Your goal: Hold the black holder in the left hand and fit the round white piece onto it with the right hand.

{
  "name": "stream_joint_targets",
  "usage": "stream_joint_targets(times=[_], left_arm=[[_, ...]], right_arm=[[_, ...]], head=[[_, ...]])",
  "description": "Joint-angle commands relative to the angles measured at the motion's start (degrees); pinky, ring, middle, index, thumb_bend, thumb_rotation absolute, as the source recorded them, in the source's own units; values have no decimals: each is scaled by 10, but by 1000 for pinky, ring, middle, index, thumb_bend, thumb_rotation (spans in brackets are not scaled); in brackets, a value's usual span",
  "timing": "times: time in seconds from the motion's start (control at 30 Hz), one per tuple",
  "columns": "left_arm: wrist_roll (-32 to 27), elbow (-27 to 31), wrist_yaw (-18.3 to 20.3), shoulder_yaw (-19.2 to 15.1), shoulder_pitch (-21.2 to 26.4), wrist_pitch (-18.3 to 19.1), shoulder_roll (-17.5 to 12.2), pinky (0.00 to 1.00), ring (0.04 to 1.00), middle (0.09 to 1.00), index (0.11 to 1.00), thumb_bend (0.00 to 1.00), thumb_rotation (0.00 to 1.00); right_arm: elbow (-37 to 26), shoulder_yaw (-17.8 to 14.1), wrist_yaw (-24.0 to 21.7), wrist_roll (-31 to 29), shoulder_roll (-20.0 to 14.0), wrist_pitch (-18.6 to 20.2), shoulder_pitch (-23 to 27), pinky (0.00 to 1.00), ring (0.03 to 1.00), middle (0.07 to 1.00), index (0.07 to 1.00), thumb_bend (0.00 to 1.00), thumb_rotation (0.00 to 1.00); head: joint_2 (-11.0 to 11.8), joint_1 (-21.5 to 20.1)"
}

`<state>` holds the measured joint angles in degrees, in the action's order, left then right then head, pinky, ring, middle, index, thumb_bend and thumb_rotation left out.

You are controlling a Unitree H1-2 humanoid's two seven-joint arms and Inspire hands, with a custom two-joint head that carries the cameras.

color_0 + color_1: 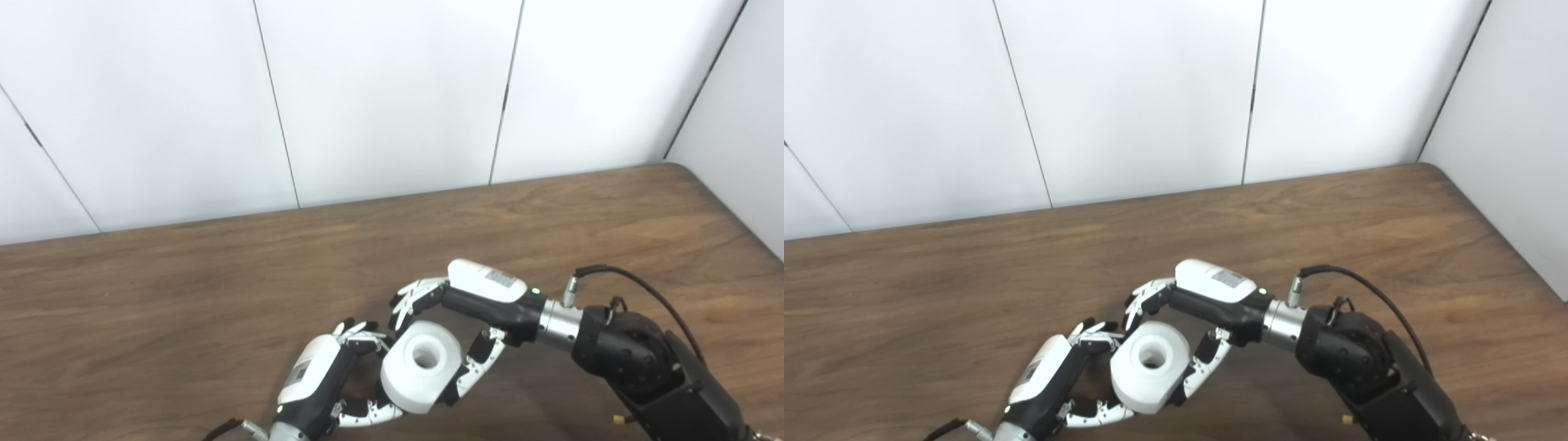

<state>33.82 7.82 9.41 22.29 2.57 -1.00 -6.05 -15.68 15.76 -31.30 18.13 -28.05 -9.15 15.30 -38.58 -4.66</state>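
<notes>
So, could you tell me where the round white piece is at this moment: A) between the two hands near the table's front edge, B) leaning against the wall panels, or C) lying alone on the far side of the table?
A: the round white piece sits between the left hand and right hand, fingers of both around it.

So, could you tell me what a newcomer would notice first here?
The white roll with a hole in its middle, near the table's front edge. Both robot hands meet on it: the left robot hand from below left, the right robot hand from the right.
</notes>
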Motion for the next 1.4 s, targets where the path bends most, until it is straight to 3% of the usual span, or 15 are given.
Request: stream_joint_targets(times=[0.0,0.8,1.37], left_arm=[[-1,20,-8,0,8,-8,6,1000,915,754,484,524,59],[-3,39,5,-2,6,9,4,1000,920,758,484,523,59],[2,36,-6,4,6,2,14,1000,910,749,484,524,59]], right_arm=[[-9,-1,5,-4,-3,-17,10,677,819,712,482,521,137],[-13,-2,2,-3,-16,-10,-4,669,824,711,482,522,135],[-20,4,-15,-6,-33,0,-14,677,826,713,482,521,140]], head=[[-1,0],[-13,-3],[-20,-4]])
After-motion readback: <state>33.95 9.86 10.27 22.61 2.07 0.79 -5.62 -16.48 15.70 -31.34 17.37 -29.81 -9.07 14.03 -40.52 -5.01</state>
